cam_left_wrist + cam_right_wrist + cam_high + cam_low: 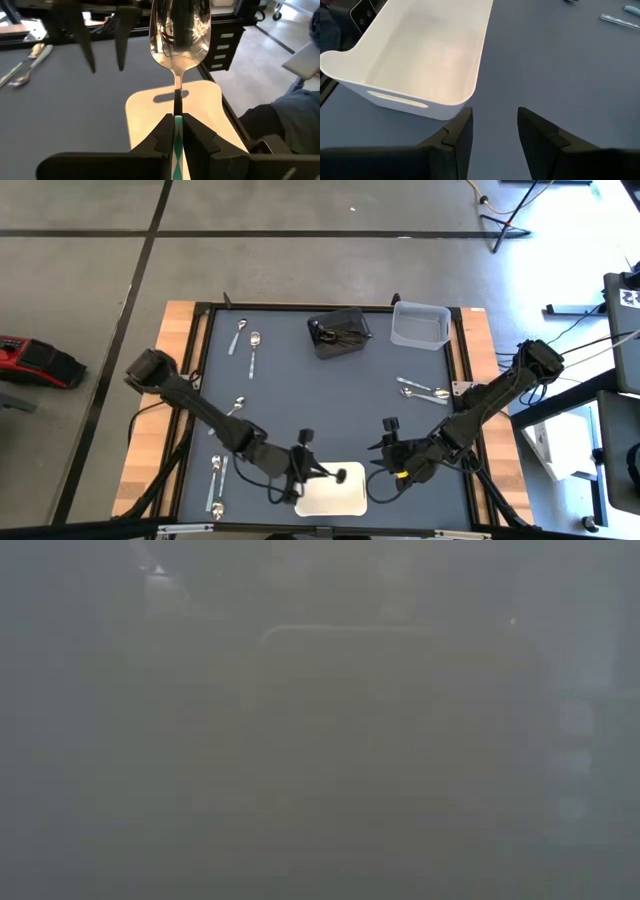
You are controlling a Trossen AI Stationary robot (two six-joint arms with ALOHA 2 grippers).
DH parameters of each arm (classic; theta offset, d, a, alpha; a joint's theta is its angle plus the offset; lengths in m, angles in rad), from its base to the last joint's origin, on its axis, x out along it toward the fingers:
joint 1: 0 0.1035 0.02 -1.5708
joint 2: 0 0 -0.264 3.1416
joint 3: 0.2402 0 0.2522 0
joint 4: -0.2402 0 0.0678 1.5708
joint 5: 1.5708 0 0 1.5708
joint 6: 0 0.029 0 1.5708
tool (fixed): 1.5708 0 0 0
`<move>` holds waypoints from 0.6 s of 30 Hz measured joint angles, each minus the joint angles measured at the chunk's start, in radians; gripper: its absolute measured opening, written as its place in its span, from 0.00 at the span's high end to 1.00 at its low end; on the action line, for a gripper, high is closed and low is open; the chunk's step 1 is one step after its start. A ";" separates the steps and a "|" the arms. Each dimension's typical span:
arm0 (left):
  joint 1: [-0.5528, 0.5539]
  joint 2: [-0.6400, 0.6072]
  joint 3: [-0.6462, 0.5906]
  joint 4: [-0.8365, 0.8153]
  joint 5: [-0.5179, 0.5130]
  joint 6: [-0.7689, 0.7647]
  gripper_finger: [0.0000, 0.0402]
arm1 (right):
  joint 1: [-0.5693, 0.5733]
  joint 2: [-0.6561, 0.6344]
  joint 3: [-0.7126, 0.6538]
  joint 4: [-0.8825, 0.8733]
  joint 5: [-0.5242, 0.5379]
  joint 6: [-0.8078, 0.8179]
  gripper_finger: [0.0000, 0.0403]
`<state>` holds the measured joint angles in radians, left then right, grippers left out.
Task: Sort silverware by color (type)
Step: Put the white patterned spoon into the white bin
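Seen from above, silver spoons lie scattered over the dark mat: a pair of spoons (217, 480) at eight o'clock near the front-left edge, a single spoon (235, 406) just inboard of the left arm, and two more spoons (247, 345) at eleven o'clock. The left gripper (338, 476) hangs over the white bin (345, 498) at six o'clock, its fingers clamped tight on the handle of a silver spoon (179, 35), whose bowl sticks out past the fingertips above the bin's floor. At twelve o'clock sits a dark bin (340, 333) already holding dark utensils, with a clear bin (420, 325) beside it at one o'clock. The right gripper (392, 446) waits just beside the white bin's right side, fingers (457, 132) narrowly parted and empty. Two silver utensils (422, 390) remain at three o'clock. The low camera shows only haze. The likely risk: the grip is far down the handle, so on release the spoon could pivot, strike the bin's rim and fall outside onto the mat, or clip the right gripper parked so near.
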<state>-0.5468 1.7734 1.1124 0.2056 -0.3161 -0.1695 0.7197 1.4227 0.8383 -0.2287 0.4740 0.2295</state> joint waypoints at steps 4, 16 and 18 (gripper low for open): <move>0.000 0.081 0.057 -0.041 0.041 0.021 0.94 | 0.000 0.000 0.000 -0.001 -0.003 0.001 0.64; 0.003 0.107 0.072 -0.090 0.067 -0.016 0.93 | 0.000 0.000 0.000 -0.001 -0.003 0.001 0.64; 0.013 0.107 0.072 -0.095 0.065 -0.039 0.90 | 0.000 0.000 0.000 -0.001 -0.003 0.001 0.64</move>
<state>-0.5339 1.8801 1.1839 0.1110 -0.2508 -0.2088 0.7197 1.4227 0.8387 -0.2298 0.4713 0.2302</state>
